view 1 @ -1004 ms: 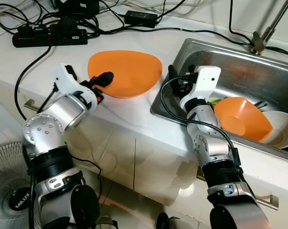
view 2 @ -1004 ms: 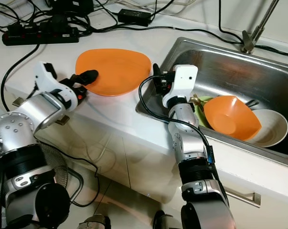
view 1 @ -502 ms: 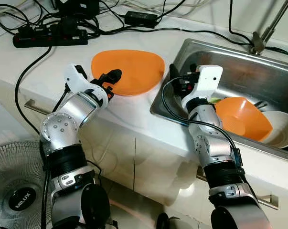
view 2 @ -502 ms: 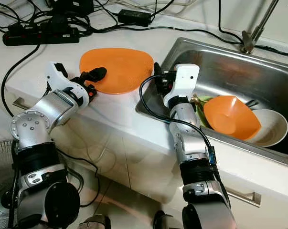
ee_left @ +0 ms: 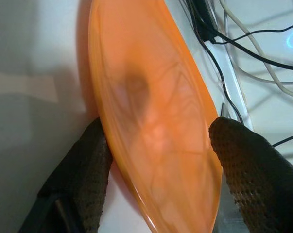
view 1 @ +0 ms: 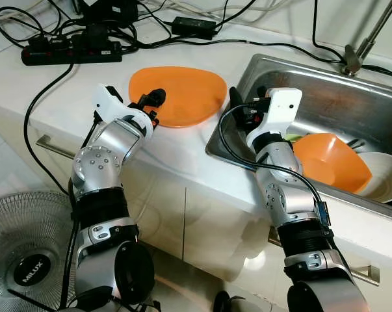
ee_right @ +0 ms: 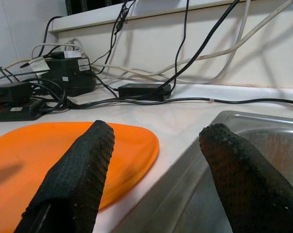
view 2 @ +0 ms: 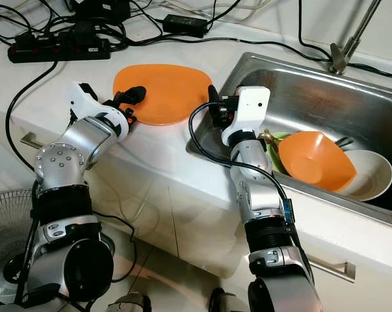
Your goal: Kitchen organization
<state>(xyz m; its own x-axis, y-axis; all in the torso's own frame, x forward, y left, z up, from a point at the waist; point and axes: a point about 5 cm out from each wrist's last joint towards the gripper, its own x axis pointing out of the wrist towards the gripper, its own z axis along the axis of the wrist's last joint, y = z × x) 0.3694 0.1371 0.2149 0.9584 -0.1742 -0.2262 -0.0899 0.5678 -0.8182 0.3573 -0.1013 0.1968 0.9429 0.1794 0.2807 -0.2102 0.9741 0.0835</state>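
Note:
An orange plate (view 1: pixel 186 91) lies flat on the white counter (view 1: pixel 163 146), just left of the steel sink (view 1: pixel 326 91). My left gripper (view 1: pixel 154 106) is at the plate's near-left edge. It is open, one finger over the plate and the other finger (ee_left: pixel 83 179) at the rim's underside, so the plate (ee_left: pixel 156 145) sits between them. My right gripper (view 1: pixel 245 103) hovers open over the sink's left rim, nothing between its fingers (ee_right: pixel 78 179). An orange bowl (view 1: pixel 329 159) rests tilted in the sink against a white bowl (view 1: pixel 385 175).
A black power strip (view 1: pixel 72 49), an adapter (view 1: pixel 192 26) and tangled cables lie along the back of the counter. The tap (view 1: pixel 359 49) stands behind the sink. Something green (view 1: pixel 290 138) lies under the orange bowl. A fan (view 1: pixel 26 266) stands on the floor at left.
My left arm has swung in closer, its elbow moving right, and the gripper has gone further onto the plate's edge. The plate has slid slightly towards the sink. The right arm is still.

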